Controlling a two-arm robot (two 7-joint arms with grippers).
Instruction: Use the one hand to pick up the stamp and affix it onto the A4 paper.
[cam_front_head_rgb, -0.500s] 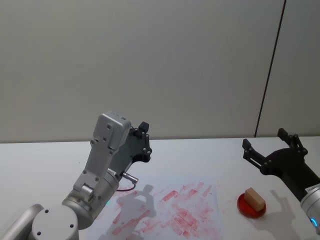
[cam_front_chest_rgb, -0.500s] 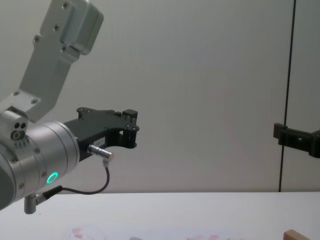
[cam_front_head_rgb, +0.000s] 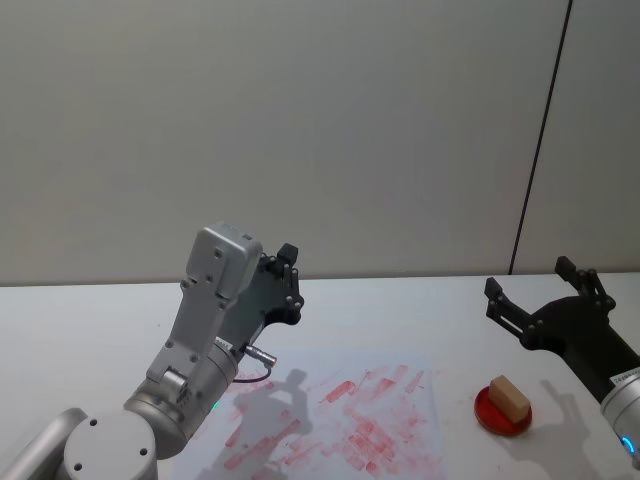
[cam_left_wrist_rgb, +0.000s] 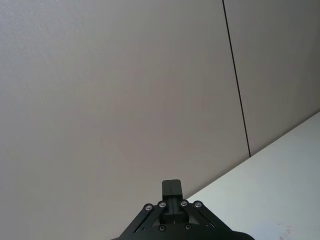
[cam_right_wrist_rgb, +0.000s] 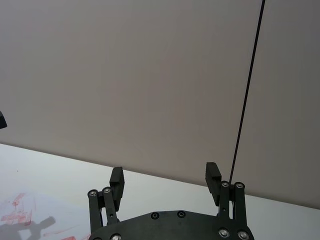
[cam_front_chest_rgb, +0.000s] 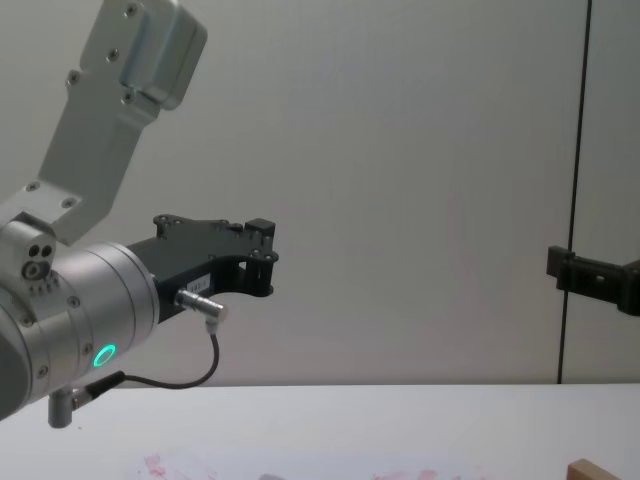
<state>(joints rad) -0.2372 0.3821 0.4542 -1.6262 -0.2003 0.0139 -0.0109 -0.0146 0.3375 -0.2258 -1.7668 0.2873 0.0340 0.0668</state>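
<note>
The stamp (cam_front_head_rgb: 508, 397), a small light-brown wooden block, rests on a round red dish (cam_front_head_rgb: 488, 414) on the table's right side; its corner also pokes into the chest view (cam_front_chest_rgb: 590, 470). My right gripper (cam_front_head_rgb: 527, 277), the hand, hovers open just behind and above the stamp, with nothing between its fingers (cam_right_wrist_rgb: 165, 174). The A4 paper (cam_front_head_rgb: 340, 420) lies flat at the centre, covered in pinkish-red ink smudges. My left gripper (cam_front_head_rgb: 288, 252) is shut and held up over the paper's far left corner, pointing at the wall (cam_left_wrist_rgb: 171, 186).
The white table (cam_front_head_rgb: 90, 320) runs back to a plain grey wall with a dark vertical seam (cam_front_head_rgb: 540, 150) at the right. The left arm's big silver wrist (cam_front_chest_rgb: 70, 320) with a green ring light looms at the chest view's left.
</note>
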